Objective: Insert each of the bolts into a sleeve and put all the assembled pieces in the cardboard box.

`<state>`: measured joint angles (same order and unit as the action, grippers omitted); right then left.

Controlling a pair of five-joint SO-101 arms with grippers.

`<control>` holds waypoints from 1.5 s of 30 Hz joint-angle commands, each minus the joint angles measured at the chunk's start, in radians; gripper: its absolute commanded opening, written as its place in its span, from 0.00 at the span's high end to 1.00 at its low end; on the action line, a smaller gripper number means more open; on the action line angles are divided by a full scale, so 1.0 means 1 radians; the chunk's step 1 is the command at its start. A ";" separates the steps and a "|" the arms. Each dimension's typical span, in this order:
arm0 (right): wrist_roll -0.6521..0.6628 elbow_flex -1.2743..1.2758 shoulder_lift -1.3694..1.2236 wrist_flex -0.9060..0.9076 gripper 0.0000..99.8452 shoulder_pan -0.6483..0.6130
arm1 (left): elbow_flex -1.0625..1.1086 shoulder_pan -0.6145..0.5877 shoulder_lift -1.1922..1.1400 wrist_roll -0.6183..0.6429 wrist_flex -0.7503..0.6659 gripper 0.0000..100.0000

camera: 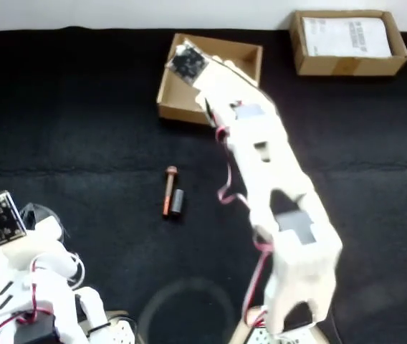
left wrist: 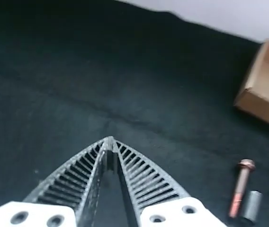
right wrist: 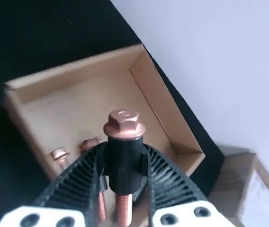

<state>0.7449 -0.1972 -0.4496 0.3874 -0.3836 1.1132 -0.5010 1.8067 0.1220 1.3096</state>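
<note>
R gripper (right wrist: 123, 158) clamped a sleeved bolt (right wrist: 123, 124) over the box (right wrist: 73, 71); best lowered clear of pieces (right wrist: 58, 155) inside before release; L gripper (left wrist: 109, 144) sat closed, empty.

Copper bolt (right wrist: 124, 124), black sleeve (right wrist: 122, 163), tan cardboard box (right wrist: 162, 103), black table (camera: 82, 107), white arm (camera: 269, 172), red wires (camera: 226, 188).
</note>
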 commanded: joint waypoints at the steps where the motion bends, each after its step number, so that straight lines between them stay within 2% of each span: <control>1: 0.012 -0.283 -0.179 -0.019 0.99 0.036 | 0.025 -0.054 0.005 -0.006 -0.003 0.99; 4: 0.014 -0.444 -0.318 0.048 0.99 0.047 | 0.042 -0.073 0.005 -0.006 -0.003 0.99; 7: 0.014 -0.601 -0.432 0.231 0.99 0.047 | 0.058 -0.077 0.005 -0.006 -0.003 0.99; 10: 0.000 -0.745 -0.513 0.438 0.91 0.045 | 0.058 -0.077 0.005 -0.006 -0.003 0.99; 13: -0.107 -0.891 -0.568 0.545 0.84 0.047 | 0.059 -0.074 0.005 -0.006 -0.003 0.99; 18: -0.193 -1.122 -0.585 0.748 0.84 0.047 | 0.059 -0.073 0.005 -0.006 0.000 0.99; 26: -0.502 -1.593 -0.568 1.218 0.84 0.019 | 0.120 -0.073 0.005 -0.006 -0.002 0.99; 29: -0.651 -1.561 -0.467 1.379 0.84 0.004 | 0.157 -0.071 0.005 -0.006 -0.003 0.99; 32: -0.816 -1.506 -0.367 1.377 0.84 0.005 | 0.206 -0.070 0.005 -0.006 -0.005 0.99; 36: -0.902 -1.342 -0.223 1.380 0.84 -0.016 | 0.271 -0.070 0.005 -0.008 -0.005 0.99; 40: -0.936 -0.997 0.013 1.380 0.84 -0.074 | 0.306 -0.076 0.005 -0.008 -0.005 0.99; 45: -0.984 -0.476 0.321 1.374 0.84 -0.211 | 0.360 -0.077 0.005 -0.008 -0.005 0.99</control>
<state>-0.2033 -0.9705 -0.3360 1.7561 -0.5201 1.4599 -0.5669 1.8036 0.1220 1.3096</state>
